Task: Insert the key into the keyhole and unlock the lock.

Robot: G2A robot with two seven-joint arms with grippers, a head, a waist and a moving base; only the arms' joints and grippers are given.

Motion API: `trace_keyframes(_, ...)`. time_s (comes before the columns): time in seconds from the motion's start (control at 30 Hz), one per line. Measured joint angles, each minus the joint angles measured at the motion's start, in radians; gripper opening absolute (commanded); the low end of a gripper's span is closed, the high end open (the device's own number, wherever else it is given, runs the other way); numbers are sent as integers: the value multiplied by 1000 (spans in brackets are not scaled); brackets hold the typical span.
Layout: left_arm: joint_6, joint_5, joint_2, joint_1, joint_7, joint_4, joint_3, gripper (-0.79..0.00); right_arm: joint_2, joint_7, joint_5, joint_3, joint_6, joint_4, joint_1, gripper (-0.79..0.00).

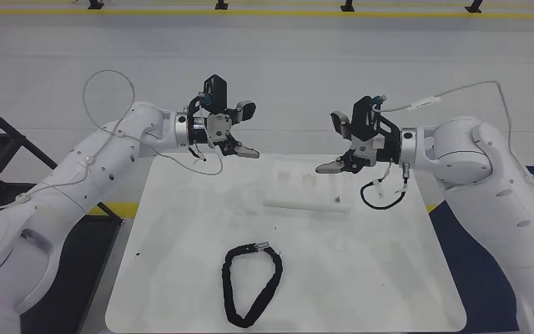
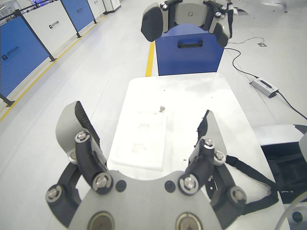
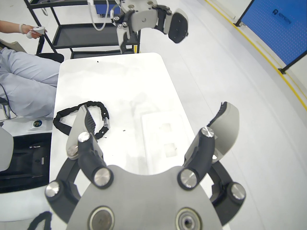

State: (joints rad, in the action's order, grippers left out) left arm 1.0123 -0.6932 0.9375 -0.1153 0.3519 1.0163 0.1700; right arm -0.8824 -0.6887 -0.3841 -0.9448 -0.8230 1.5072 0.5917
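The key [image 1: 336, 199] is standing up in the white foam tray [image 1: 288, 197], near its right end, beside shallow square recesses. It is looking small, thin and metallic. Judge it light, rigid and slippery, standing in soft foam. A pinch at the head, leaving the blade projecting, is appearing most suitable.

The chain lock [image 1: 228, 285] is lying as a closed loop on the counter [image 1: 375, 275], well apart from the tray, on the robot's side. Its black fabric sleeve is looking soft and grippy, and the chain inside is probably heavy and limp. The bare metal cylinder [image 1: 265, 245] at the loop's far end is the stiff part and the likely place to steady it. The keyhole is too small to make out.

The left claw [image 1: 247, 130] is hanging off the tray's left end and the right claw [image 1: 332, 144] near its right end. Both are spread wide and carrying nothing. Ribbed black pads [image 2: 86, 123] are lining the fingers.
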Motion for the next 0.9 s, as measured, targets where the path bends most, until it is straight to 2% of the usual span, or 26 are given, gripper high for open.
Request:
trace_keyframes(0.17,0,0,0,0,0,0,0,0,-3,-45,20,25,41,-69,18,0)
trace_keyframes(0.27,0,0,0,0,0,0,0,0,-12,-97,48,57,103,-125,13,0)
trace_keyframes(0.47,0,0,0,0,0,0,0,0,-48,-212,110,141,281,-240,-30,0)
trace_keyframes(0.7,0,0,0,0,0,0,0,0,-91,-291,128,222,491,-348,-58,0)
trace_keyframes(0.9,0,0,0,0,0,0,0,0,-133,-321,138,286,593,-441,-69,0)
